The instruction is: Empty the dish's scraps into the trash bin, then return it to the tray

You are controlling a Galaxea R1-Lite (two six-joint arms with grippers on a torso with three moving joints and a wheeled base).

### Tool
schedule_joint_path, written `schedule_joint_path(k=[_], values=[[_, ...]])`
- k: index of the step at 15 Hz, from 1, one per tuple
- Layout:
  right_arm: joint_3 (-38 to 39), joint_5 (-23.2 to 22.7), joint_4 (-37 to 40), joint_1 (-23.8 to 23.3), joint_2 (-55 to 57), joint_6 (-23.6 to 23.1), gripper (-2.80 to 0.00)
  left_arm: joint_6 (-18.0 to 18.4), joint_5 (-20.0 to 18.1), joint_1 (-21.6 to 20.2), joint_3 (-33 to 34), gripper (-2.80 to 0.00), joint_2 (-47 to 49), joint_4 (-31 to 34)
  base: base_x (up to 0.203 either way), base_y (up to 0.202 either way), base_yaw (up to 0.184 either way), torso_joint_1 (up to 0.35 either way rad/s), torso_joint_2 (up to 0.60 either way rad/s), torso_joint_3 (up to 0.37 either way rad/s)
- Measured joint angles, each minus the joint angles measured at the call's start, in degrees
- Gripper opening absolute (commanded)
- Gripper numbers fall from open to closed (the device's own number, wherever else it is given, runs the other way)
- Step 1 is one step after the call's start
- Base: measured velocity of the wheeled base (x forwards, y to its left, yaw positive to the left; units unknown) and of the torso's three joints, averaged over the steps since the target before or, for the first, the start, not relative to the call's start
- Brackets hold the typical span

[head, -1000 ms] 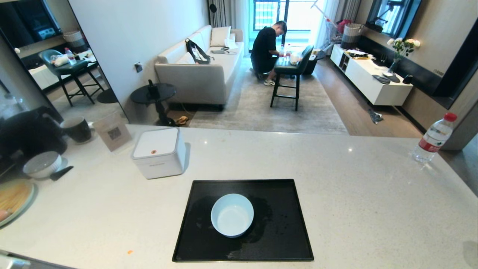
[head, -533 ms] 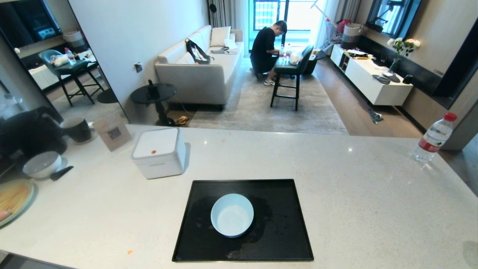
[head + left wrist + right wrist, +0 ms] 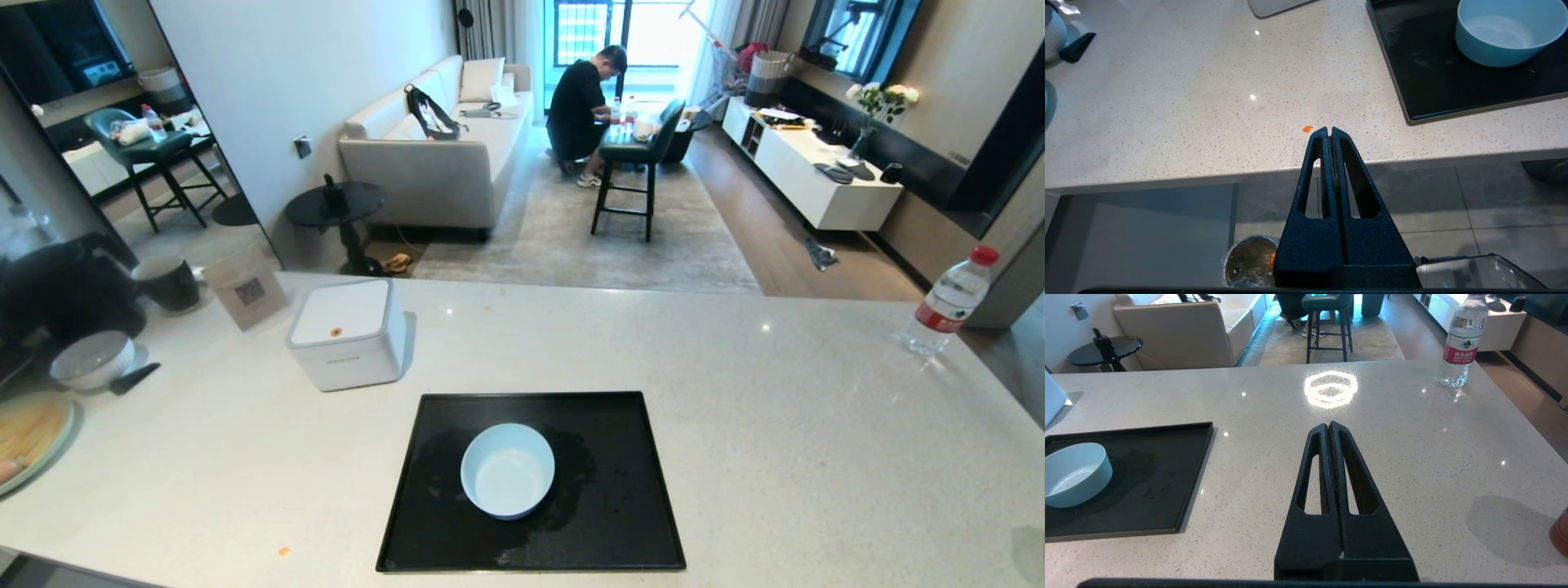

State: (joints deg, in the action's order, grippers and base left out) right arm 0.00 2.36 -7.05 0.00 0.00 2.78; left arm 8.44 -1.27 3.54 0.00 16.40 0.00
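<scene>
Pale blue bowl (image 3: 507,470) sits empty, upright, mid-tray (image 3: 620,425). Looks glazed: light, rigid, slick, chippable; best pinched at the rim wall. Left gripper (image 3: 1329,130) off the tabletop edge, jaws closed, empty. Right gripper (image 3: 1328,425) likewise, over the tabletop. Bin (image 3: 1249,261) on the floor below.

beige sofa (image 3: 445,155), grey rug (image 3: 571,237) (bright window (image 3: 620,33)).

Home, open-plan: stone bench (image 3: 735,392) near; sofa (image 3: 441,155), rug (image 3: 571,237), TV cabinet (image 3: 816,180) in living room beyond.
</scene>
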Motion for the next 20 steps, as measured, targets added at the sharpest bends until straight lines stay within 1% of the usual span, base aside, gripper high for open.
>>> schedule_joint_path(k=[4,7,12,14,20], values=[[0.0,0.0,0.0,0.0,0.0,0.0,-2.80,-0.1,0.0,-1.6,0.0,-2.80,-3.1,0.0,0.000,0.000,0.000,0.000,0.00,0.000],[0.0,0.0,0.0,0.0,0.0,0.0,-2.80,-2.0,0.2,-2.5,0.0,-2.80,-6.4,0.0,0.000,0.000,0.000,0.000,0.00,0.000],[0.0,0.0,0.0,0.0,0.0,0.0,-2.80,-2.7,0.4,-3.4,0.0,-2.80,-12.9,0.3,0.000,0.000,0.000,0.000,0.00,0.000],[0.0,0.0,0.0,0.0,0.0,0.0,-2.80,-5.6,0.6,-3.5,0.0,-2.80,-14.9,0.2,0.000,0.000,0.000,0.000,0.00,0.000],[0.0,0.0,0.0,0.0,0.0,0.0,-2.80,-6.2,0.8,-3.4,0.0,-2.80,-16.3,0.2,0.000,0.000,0.000,0.000,0.00,0.000]])
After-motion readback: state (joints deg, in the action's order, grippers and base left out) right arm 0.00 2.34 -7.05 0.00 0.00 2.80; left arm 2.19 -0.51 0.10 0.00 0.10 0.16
